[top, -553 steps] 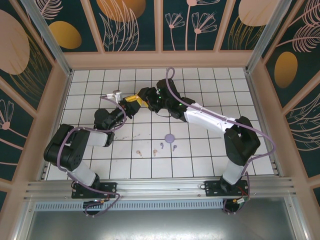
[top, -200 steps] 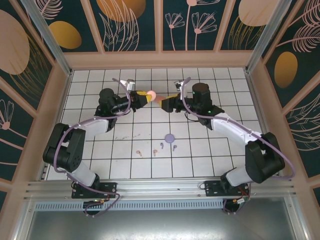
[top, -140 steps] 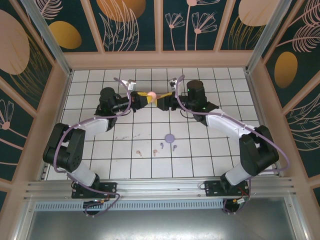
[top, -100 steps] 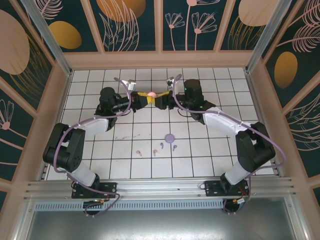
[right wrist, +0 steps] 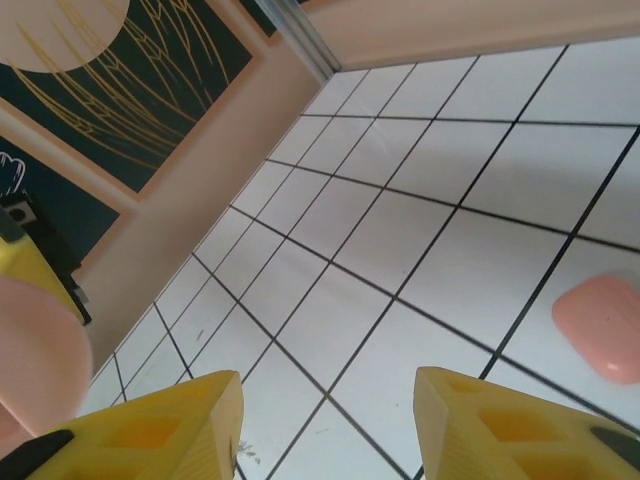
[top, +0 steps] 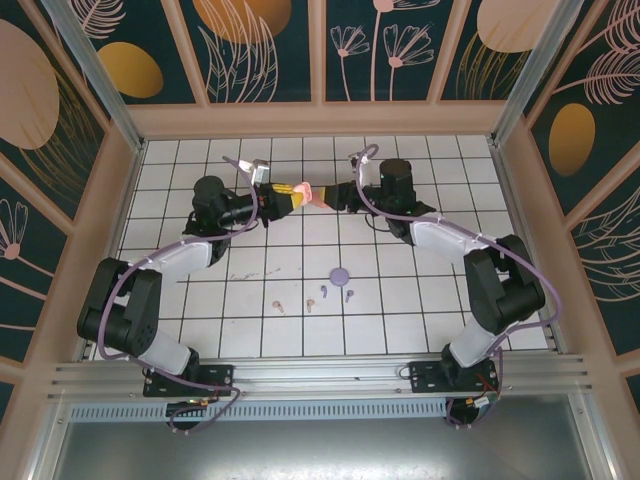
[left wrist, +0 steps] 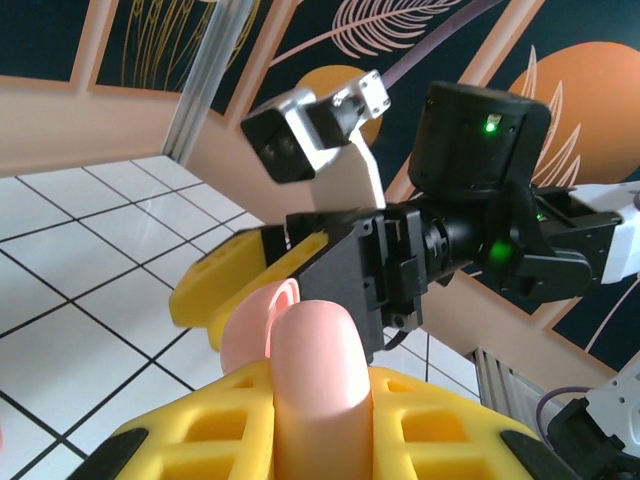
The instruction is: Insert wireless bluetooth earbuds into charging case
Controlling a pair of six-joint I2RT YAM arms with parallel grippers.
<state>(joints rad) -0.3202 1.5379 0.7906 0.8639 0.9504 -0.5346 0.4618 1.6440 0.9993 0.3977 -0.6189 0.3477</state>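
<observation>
left claw [top: 291, 195] clamps pink case [left wrist: 310, 350] | right claw [right wrist: 328, 400] parted, empty | right wrist: salmon case [right wrist: 603, 340] | top: four earbuds [top: 323, 292], purple case [top: 340, 274]

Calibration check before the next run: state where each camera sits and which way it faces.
Top external: above and behind the bases, looking down at the tiled table; both arms show, left end effector facing right end effector.
Left wrist: on the left arm, looking along the left arm's fingers at the right end effector.
Right wrist: on the right arm, looking down across the tiles; the right arm's fingers show, apart.
Shared: all three show the pink case in the left end effector.
</observation>
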